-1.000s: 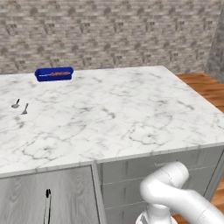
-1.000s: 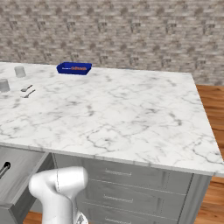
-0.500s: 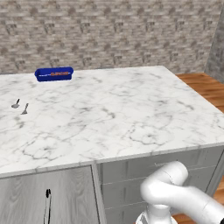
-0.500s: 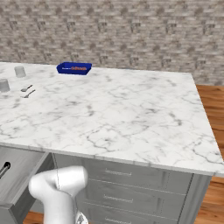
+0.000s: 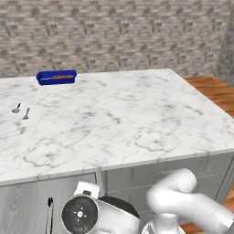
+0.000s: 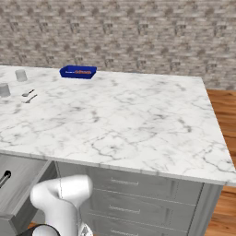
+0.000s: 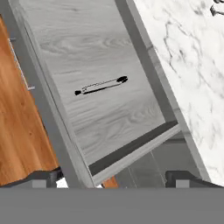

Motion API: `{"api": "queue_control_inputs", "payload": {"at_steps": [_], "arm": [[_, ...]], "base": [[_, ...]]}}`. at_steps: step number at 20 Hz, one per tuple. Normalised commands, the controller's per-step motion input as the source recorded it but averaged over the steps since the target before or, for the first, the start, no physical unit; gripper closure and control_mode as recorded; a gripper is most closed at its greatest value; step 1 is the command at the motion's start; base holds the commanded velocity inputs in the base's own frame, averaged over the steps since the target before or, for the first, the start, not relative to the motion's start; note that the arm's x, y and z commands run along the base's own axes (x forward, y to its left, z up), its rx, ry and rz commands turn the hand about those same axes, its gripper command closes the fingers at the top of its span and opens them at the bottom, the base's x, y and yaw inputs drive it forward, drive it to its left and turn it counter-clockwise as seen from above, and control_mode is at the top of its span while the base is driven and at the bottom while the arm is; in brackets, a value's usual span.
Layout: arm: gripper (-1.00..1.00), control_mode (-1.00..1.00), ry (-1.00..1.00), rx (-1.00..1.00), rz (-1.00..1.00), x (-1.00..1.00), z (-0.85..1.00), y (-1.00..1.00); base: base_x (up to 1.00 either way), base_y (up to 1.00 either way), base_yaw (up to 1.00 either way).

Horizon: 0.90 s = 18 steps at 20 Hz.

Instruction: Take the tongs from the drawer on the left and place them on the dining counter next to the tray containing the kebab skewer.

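In the hand view the gripper (image 7: 113, 178) hangs spread wide and empty at the bottom edge, above the pulled-out drawer (image 7: 65, 39). The tongs (image 7: 100, 85) lie alone on the drawer floor, mid-frame. On the worktop (image 5: 119, 119), the blue tray (image 5: 56, 77) sits upper left, two spoons (image 5: 21, 111) nearer.

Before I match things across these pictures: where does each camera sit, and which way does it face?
Left base view: behind the arm on its left, looking forward and down over the dining counter toward the tray.
Right base view: behind on the right, arm at lower left, same counter and tray, two small cups.
Hand view: above the open drawer, looking down at the tongs; jaws tips at bottom.
Both base views share tray and spoons.
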Motion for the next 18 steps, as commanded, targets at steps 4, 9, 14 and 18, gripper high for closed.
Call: {"api": "queue_control_inputs", "payload": {"at_steps": [4,9,14,18], "arm": [[-1.00,-1.00,0.40,0.17,-0.04,0.96,0.02,0.00],[-1.00,-1.00,0.16,0.16,-0.23,0.55,-0.08,0.01],[-1.00,-1.00,0.02,0.08,-0.09,0.03,-0.10,-0.01],[-1.00,-1.00,0.00,0.07,-0.36,0.20,-0.27,0.09]], "base": [[0.00,0.00,0.00],[0.00,0.00,0.00],[0.00,0.00,0.00],[0.00,0.00,0.00]]}}
